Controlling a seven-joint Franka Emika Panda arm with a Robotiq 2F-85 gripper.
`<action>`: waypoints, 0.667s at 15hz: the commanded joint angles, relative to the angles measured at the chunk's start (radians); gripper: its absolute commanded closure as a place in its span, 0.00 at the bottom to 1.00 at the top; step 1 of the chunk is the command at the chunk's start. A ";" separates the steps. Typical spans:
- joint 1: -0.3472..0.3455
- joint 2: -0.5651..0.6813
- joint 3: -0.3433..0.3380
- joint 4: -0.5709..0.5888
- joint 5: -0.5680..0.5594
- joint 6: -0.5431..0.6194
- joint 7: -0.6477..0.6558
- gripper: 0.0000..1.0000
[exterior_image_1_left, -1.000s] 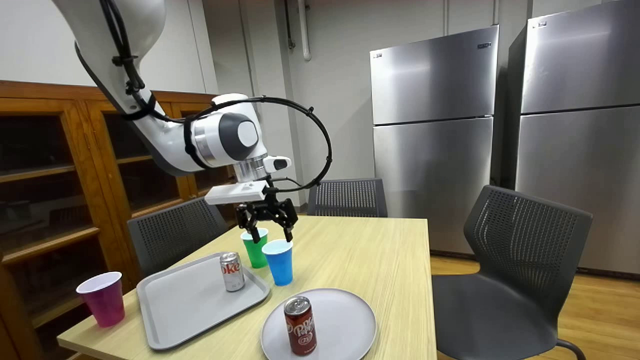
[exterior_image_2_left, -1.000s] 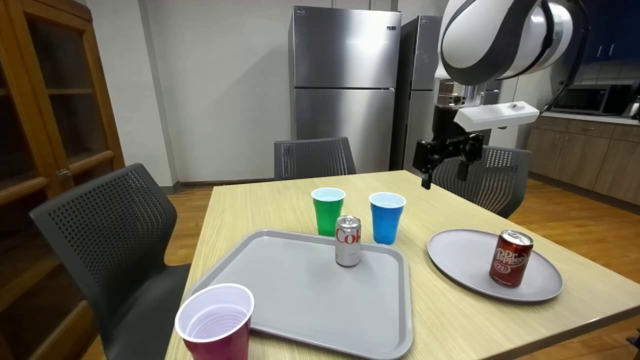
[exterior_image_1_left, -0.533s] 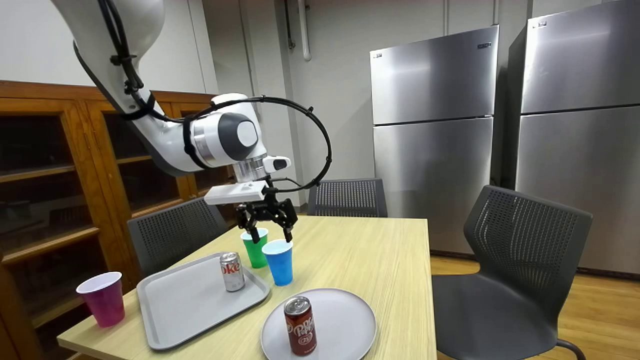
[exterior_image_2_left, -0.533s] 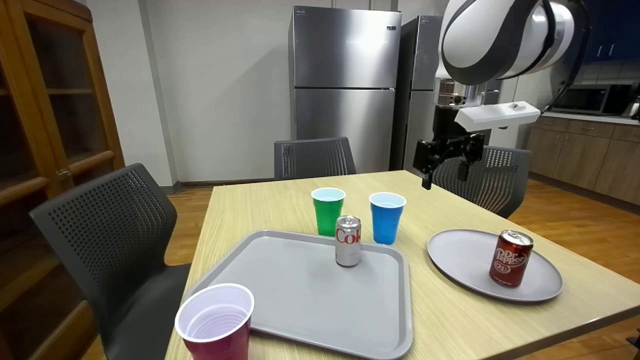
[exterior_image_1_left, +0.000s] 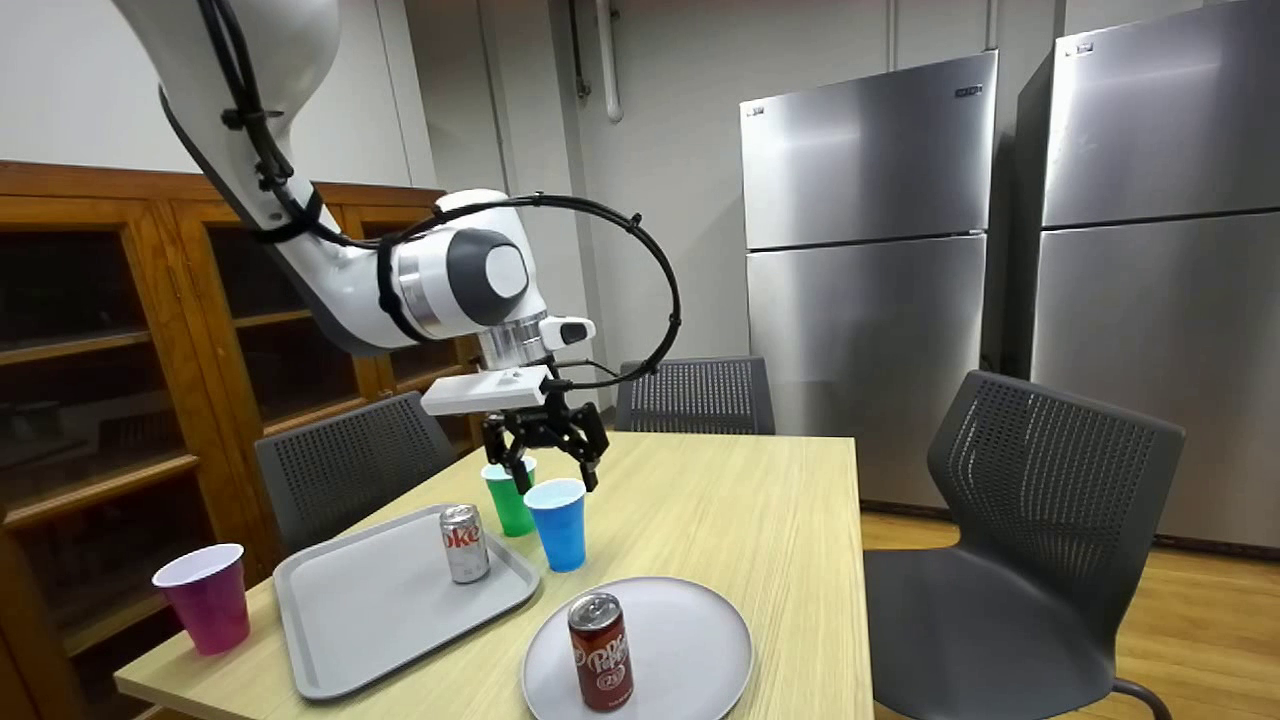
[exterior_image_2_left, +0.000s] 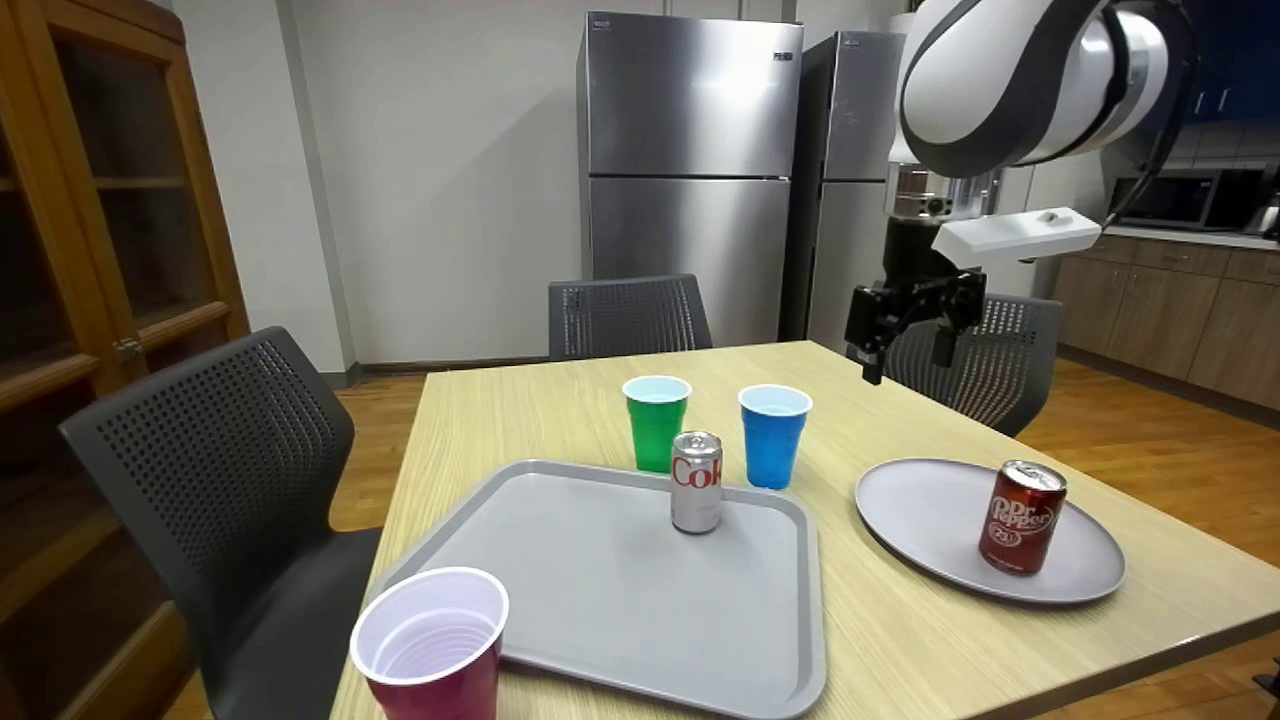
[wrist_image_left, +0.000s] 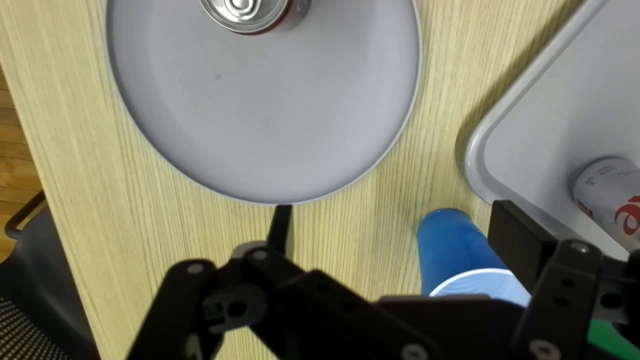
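My gripper (exterior_image_2_left: 908, 365) hangs above the table (exterior_image_2_left: 520, 420) with its fingers spread wide, gripping nothing and touching nothing; the main risk I see from here is poor aim. The blue cup (wrist_image_left: 450, 250) stands off-centre to me, so coming down uncorrected could, I judge, set the finger (wrist_image_left: 520, 240) nearer to it on the rim or shove its wall; the cup looks thin and light, and a nudge would likely tip it towards the green cup (exterior_image_2_left: 658, 430) near it or onto the edge of the tray (exterior_image_2_left: 620, 590); closing unevenly could skid it too, one side meeting it before the other.

As for where it lies, the blue cup is upright, lower than my fingertips and apart from them; in the wrist view it shows inside my gap, closer to one finger, its rim partly hidden by my own body; how far below me I cannot say. Past that finger are the tray and the silver can (exterior_image_2_left: 696, 485) upright on it; ahead of my fingertips spreads the plate (exterior_image_2_left: 920, 500), the dark red can (exterior_image_2_left: 1020, 525) upright on its farther part; a low sweep that way could knock that can.
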 joint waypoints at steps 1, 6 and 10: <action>-0.032 -0.043 -0.001 -0.040 -0.001 -0.013 -0.063 0.00; -0.056 -0.056 -0.015 -0.079 -0.018 -0.010 -0.093 0.00; -0.070 -0.065 -0.025 -0.113 -0.020 -0.003 -0.126 0.00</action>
